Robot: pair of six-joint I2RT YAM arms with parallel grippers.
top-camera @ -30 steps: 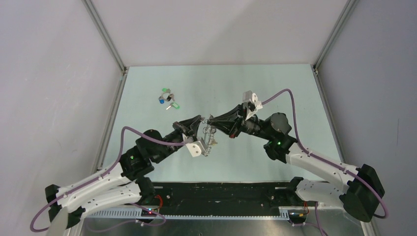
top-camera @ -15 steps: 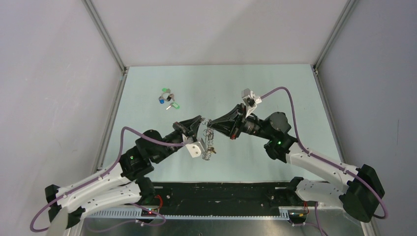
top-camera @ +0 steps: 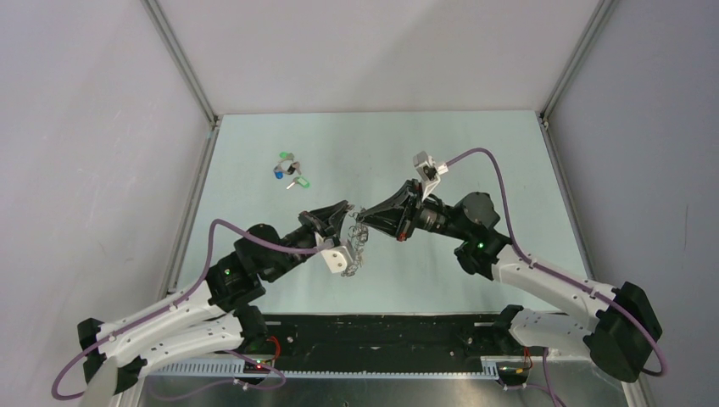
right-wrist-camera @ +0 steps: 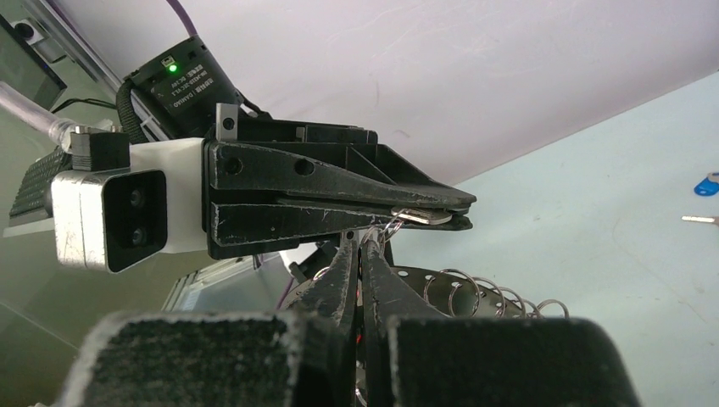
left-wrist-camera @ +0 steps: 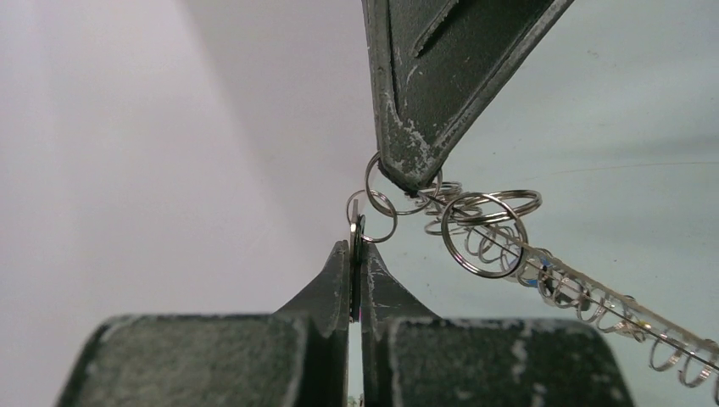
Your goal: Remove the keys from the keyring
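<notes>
Both pairs of fingers are clamped, tip to tip, above the table. The left gripper (left-wrist-camera: 356,254) pinches the flat of a small silver metal key (right-wrist-camera: 424,216). The right gripper (right-wrist-camera: 362,246) is closed on a small wire loop (left-wrist-camera: 368,180) just beside that key, apparently the one the key hangs from. Below them dangles the flat grey washer-shaped keyring (top-camera: 357,248), seemingly clear of the table. Its fringe of loops trails away edge-on in the left wrist view.

Over the last second neither grip has let go, but the right wrist has rolled and crept leftward. Its camera block now sits higher and further left, and the keyring has swung in closer under the left gripper. I judge this to be a twist of the loop against the held key, working the key along the split wire. Key and loop are still touching, so this one is not free yet.

Well apart, towards the far left of the pale green table (top-camera: 475,144), a small cluster of loose keys (top-camera: 290,170) with green, blue and black tags lies unmoved, which suggests part of the job is already done
</notes>
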